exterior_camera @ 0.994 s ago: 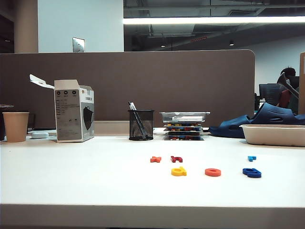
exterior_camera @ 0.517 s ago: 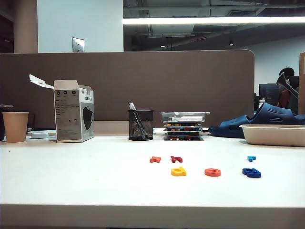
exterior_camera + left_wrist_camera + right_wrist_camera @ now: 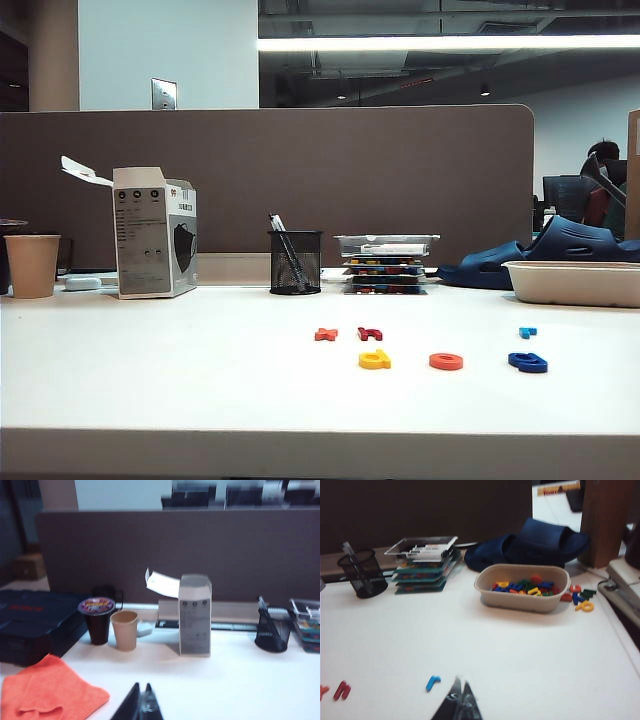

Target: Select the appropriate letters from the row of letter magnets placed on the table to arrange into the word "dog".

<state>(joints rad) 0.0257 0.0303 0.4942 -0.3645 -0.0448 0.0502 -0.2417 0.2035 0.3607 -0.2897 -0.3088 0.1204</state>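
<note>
Table (image 3: 150,380), white, with brown partition (image 3: 300,170) behind, seen from the exterior view: front line holds yellow "d" (image 3: 375,360), orange-red "o" (image 3: 446,361) and dark blue "g" (image 3: 528,362), well apart from one another; behind them lie orange cross-shaped letter (image 3: 326,334), dark red letter (image 3: 370,333) and small light blue letter (image 3: 528,332). Further back: paper cup (image 3: 32,265), white carton (image 3: 155,232) with open flap, mesh pen holder (image 3: 296,262), stack of trays (image 3: 387,262), beige tub (image 3: 573,282). No arm shows here. Left wrist view: left pincer (image 3: 141,706) at picture's edge, fingers together, nothing held, above bare table; orange cloth (image 3: 47,692), dark lidded cup (image 3: 97,620), paper cup, carton and pen holder beyond. Right wrist view: right pincer (image 3: 459,704), fingers together and empty, high above the table and well short of small light blue letter (image 3: 432,682); dark red letter (image 3: 341,690) off to one side; tub of mixed letters (image 3: 525,587), loose letters (image 3: 580,597) beside it, trays and pen holder behind.
</note>
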